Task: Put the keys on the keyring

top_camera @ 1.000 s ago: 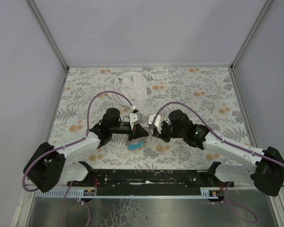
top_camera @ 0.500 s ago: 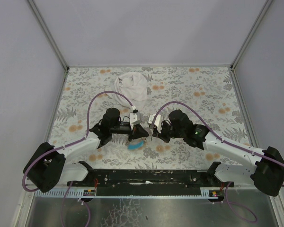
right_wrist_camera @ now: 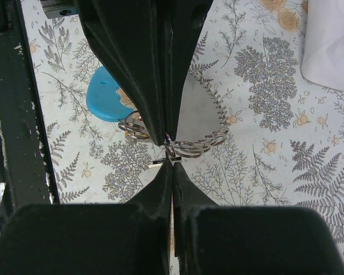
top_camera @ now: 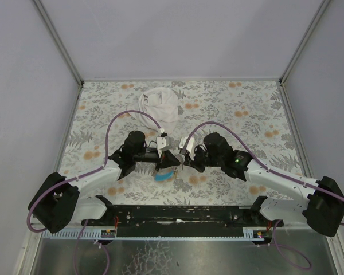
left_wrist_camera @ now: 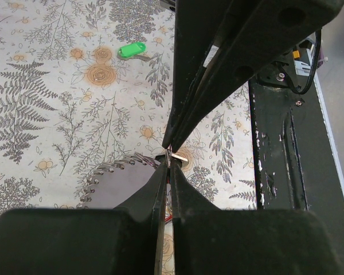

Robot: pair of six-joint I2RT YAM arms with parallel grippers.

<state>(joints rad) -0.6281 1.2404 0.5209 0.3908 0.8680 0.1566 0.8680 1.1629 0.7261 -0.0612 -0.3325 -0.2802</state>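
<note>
Both grippers meet tip to tip low over the table. My left gripper point(top_camera: 171, 161) point(left_wrist_camera: 169, 164) is shut, and a thin loop of the keyring point(right_wrist_camera: 196, 149) is pinched at its tips. The ring's grey stitched strap point(left_wrist_camera: 112, 186) point(right_wrist_camera: 198, 112) and light-blue piece point(top_camera: 163, 175) point(right_wrist_camera: 106, 97) lie beneath. My right gripper point(top_camera: 182, 162) point(right_wrist_camera: 172, 164) is shut on a small key whose silver blade point(right_wrist_camera: 159, 162) point(left_wrist_camera: 183, 155) sticks out sideways against the ring; its head is hidden. A green-headed key point(left_wrist_camera: 132, 51) lies apart on the table.
A crumpled white cloth point(top_camera: 160, 105) point(right_wrist_camera: 332, 40) lies farther back on the floral table point(top_camera: 246, 109). The black base rail point(top_camera: 183, 213) point(left_wrist_camera: 281, 143) runs along the near edge. Purple cables point(top_camera: 117, 123) arc over both arms.
The right gripper has edged left toward the left gripper, closing the small gap between their tips. The left arm has stayed in place.
</note>
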